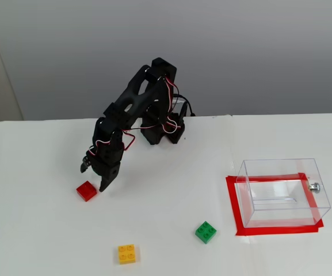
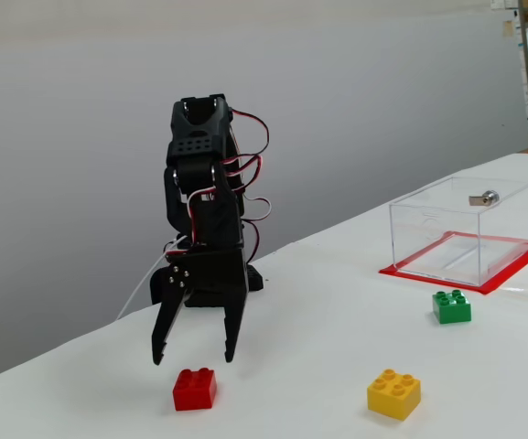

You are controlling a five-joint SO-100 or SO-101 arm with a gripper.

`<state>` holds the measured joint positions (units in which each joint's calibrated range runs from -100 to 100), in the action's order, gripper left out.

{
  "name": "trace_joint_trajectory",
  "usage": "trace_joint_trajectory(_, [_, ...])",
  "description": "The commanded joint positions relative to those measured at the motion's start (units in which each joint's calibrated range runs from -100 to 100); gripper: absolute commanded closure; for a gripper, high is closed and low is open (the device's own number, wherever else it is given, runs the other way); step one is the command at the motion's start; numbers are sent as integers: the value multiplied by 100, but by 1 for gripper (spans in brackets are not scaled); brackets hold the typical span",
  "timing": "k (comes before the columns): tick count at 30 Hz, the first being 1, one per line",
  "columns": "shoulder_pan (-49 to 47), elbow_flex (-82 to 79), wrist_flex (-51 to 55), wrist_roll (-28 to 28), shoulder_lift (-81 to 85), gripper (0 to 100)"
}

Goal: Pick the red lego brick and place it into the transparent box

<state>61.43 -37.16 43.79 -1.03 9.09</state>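
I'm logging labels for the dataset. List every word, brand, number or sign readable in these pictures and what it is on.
None: no readable text in either fixed view.
The red lego brick, yellow brick, green brick, transparent box and black arm show no lettering; any stud logos are too small to read.

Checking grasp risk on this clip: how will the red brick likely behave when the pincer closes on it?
The red brick looks like rigid plastic, so it probably won't deform. It sits flat, unlikely to roll. Being small and likely light, it may slide if the open pincer touches one side first.
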Motion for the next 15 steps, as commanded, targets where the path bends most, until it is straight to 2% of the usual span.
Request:
trace_joint_trajectory(1, [-3,226,-236,14,-116,66])
trace_joint_trajectory(15, [-3,235,-776,19,-701,66])
